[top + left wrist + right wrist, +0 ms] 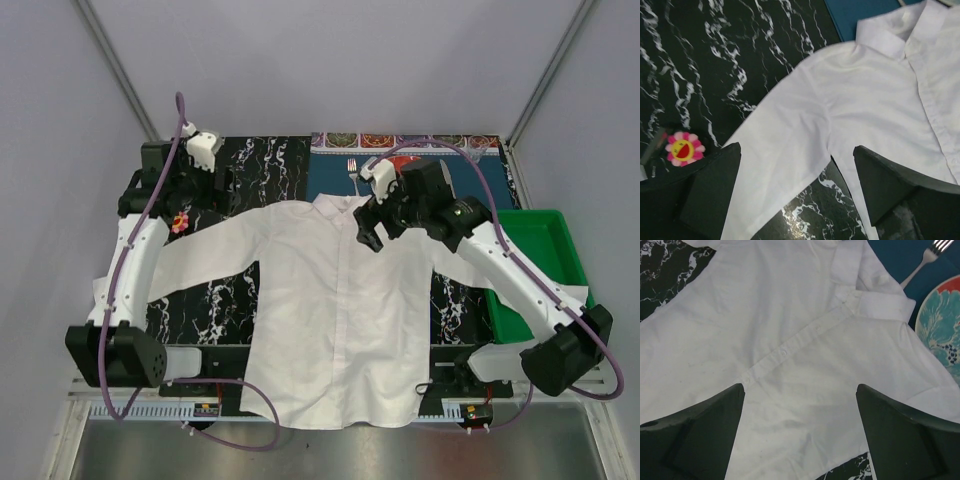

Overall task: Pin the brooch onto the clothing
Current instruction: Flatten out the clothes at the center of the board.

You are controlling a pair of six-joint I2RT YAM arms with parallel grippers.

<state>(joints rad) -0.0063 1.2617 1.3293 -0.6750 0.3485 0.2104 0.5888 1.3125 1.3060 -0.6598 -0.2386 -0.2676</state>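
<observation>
The left end effector [797,167] and right end effector [800,400] hang spread over the white shirt [865,100]. The flower brooch [685,149] lies off it, and the plate [942,325] is cut off at the edge.

Shirt [865,100]: white, spread flat on the desk, fills the middle and right.
Collar [885,32]: top right, folded down; a button strip runs down from it.
Sleeve [780,150]: slants from the shoulder to the bottom left.
Brooch [684,149]: pink petals, yellow centre with a red smile; lies at the left, apart from the sleeve.
Desk [715,60]: black with white veins.
Blue mat [860,10]: at the top edge, beside the collar.
Left claw [796,150]: dark fingers [715,190] wide apart over the sleeve, gripping nothing.
</observation>
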